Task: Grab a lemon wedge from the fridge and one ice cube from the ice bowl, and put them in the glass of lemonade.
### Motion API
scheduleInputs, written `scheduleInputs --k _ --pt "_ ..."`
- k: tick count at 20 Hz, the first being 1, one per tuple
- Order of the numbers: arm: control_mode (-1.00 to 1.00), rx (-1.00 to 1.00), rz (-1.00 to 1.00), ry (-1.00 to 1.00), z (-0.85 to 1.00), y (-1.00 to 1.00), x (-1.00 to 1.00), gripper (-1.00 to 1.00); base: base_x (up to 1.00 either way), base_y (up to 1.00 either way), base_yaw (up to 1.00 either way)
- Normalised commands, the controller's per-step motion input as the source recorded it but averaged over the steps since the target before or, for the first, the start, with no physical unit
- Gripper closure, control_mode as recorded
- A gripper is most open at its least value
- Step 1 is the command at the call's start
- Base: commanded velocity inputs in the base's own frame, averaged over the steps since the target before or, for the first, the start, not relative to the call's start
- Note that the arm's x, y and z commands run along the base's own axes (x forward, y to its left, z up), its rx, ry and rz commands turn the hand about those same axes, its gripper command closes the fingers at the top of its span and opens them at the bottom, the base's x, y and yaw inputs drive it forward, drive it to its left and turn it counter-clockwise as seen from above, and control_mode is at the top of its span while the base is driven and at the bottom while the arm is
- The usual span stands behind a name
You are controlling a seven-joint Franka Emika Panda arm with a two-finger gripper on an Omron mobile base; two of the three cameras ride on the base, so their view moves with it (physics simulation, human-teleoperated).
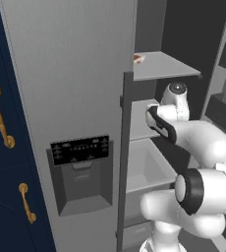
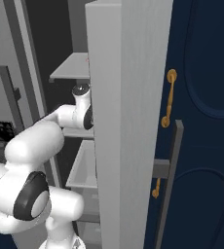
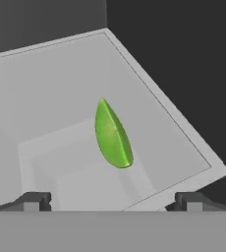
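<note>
A: Status?
B: fridge door is open and the arm is reaching in beside its shelves. lemon wedge lies on a pale grey fridge shelf, straight ahead of the gripper, not yet touched.
A: Jaws?
B: Spread wide, nothing between them (wedge sits beyond the tips).
A: Remaining?
B: By my read nearly all: grab wedge, carry it to the lemonade, then the ice cube.

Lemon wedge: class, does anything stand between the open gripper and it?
Nothing visible does. In the hand view the lemon wedge lies alone on a pale fridge shelf, straight ahead of the gripper, whose fingertips stand wide apart with nothing between them.
</note>
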Motion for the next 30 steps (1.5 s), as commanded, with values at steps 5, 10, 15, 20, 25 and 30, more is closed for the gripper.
scheduleInputs --k 5,10,15,20,25,30 --pt "-1.0 0.0 0.0 0.0 -0.36 -0.12 0.28 -1.0 0.0 0.0 0.0" --pt "-1.0 0.0 0.0 0.0 -0.39 -0.06 0.37 -1.0 0.0 0.0 0.0" --pt "-1.0 0.08 0.06 0.0 -0.42 -0.13 0.14 -1.0 0.0 0.0 0.0" --pt "-1.0 0.03 0.02 0.0 -0.05 -0.03 0.16 -1.0 0.0 0.0 0.0" --pt "-1.0 0.02 0.01 0.0 0.0 -0.16 0.26 -1.0 0.0 0.0 0.0" --pt "-1.0 -0.05 0.02 0.0 -0.45 -0.01 0.01 1.0 0.0 0.0 0.0"
